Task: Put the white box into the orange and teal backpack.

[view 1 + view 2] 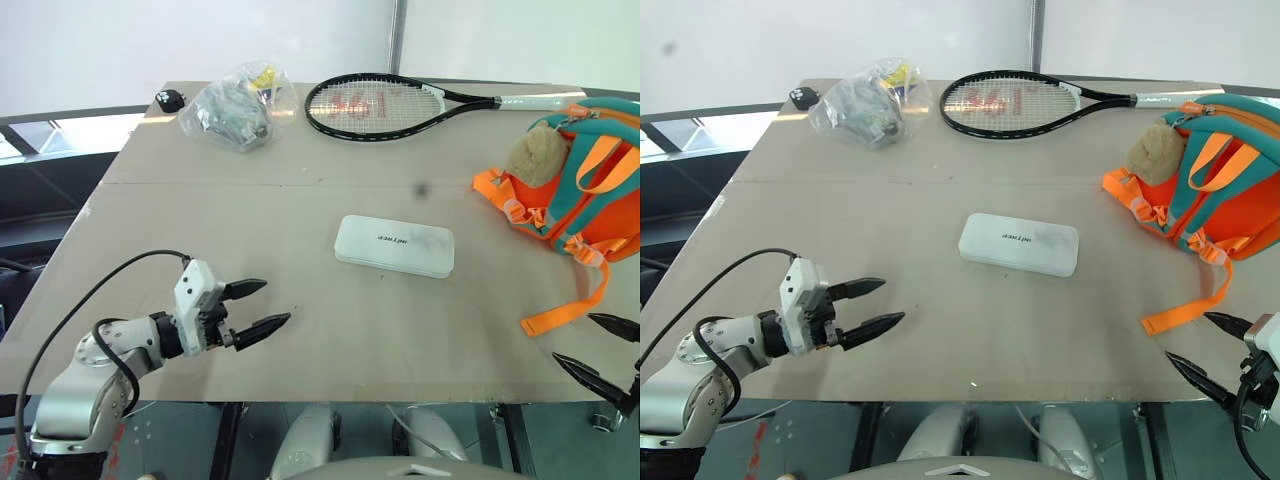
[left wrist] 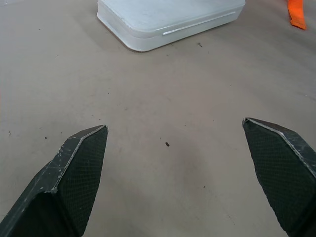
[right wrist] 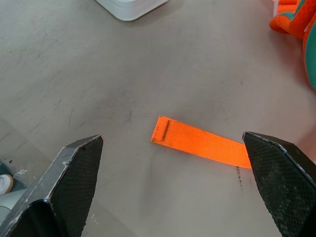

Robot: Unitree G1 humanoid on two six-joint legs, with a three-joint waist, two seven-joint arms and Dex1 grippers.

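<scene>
Taking the flat white rectangular case with rounded corners (image 1: 394, 246) as the landmark, it lies untouched near the middle of the pale grey-brown worktop (image 1: 300, 200), its long axis running left to right across the robot's view, the right end a little nearer the robot. To the left of this white box and nearer the robot hangs the left end effector (image 1: 258, 307), its two black fingers spread wide and empty, pointing across toward the case. Well to the right of the case sits the small soft orange and teal backpack (image 1: 590, 190), with one loose orange strap (image 3: 202, 143) trailing toward the near edge. The right end effector (image 1: 1198, 346) hovers over that strap, jaws wide and empty, also well apart from the case. The left arm looks clearly nearer.
</scene>
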